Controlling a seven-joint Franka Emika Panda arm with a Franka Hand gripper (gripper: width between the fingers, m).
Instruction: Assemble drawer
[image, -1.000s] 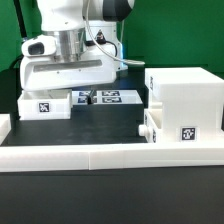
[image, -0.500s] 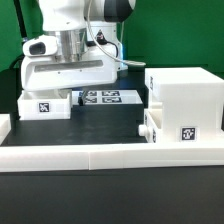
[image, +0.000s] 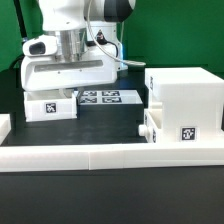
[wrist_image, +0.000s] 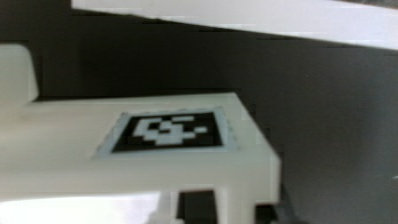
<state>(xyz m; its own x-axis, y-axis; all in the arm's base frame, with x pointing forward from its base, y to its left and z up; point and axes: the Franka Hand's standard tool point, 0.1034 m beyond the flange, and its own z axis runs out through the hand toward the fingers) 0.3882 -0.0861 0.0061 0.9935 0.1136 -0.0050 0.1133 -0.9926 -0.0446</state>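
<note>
The tall white drawer housing (image: 185, 100) stands at the exterior view's right, with one knobbed tray (image: 150, 128) sitting in its lower front. The other small white tray (image: 50, 106) lies at the exterior view's left, its tag facing the camera. My gripper (image: 59, 92) is right over this tray, its fingers mostly hidden behind the tray's wall. In the wrist view the tray (wrist_image: 107, 160) and its tag (wrist_image: 173, 133) fill the picture, and my gripper (wrist_image: 228, 208) is shut on the tray's wall.
The marker board (image: 108, 97) lies flat on the black table between the tray and the housing. A long low white wall (image: 110, 153) runs along the front. A green backdrop is behind the arm.
The left tray has shifted slightly toward the exterior view's right. The housing and its tray have not moved.
</note>
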